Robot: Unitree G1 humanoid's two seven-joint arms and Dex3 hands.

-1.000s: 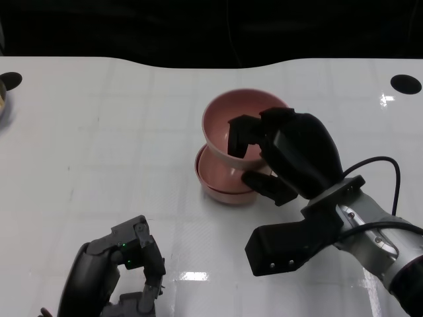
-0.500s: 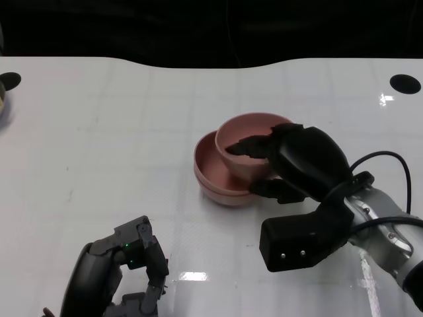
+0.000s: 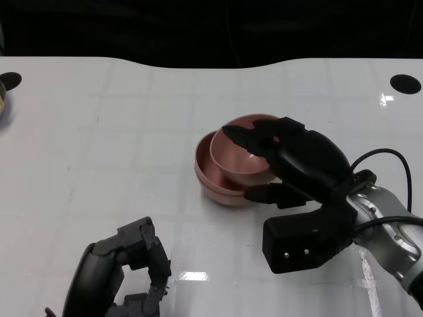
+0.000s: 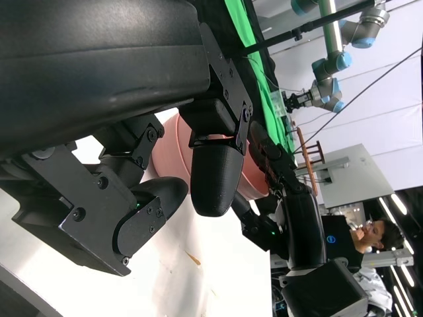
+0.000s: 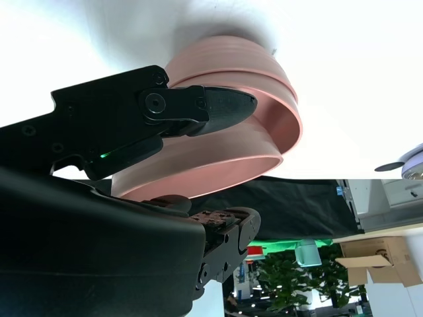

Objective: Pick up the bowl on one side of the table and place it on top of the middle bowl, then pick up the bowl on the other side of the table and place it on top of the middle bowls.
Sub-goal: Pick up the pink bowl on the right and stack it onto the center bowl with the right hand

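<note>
right hand (image 3: 291,162) open at tilted pink bowl (image 3: 241,158) atop the stack (image 3: 208,181) mid-table (image 3: 99,132); right wrist view shows its wall released; left hand (image 3: 122,274) curled, empty

A glossy white table (image 3: 132,132) meets darkness; beyond stand a green screen (image 4: 254,46) and potted plants (image 5: 284,281).

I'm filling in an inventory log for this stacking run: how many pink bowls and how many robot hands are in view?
Pink bowls: 3 (top bowl, middle bowl, bottom bowl)
Black hands: 2 (left hand, right hand, which has released the top bowl)
Total: 5
</note>
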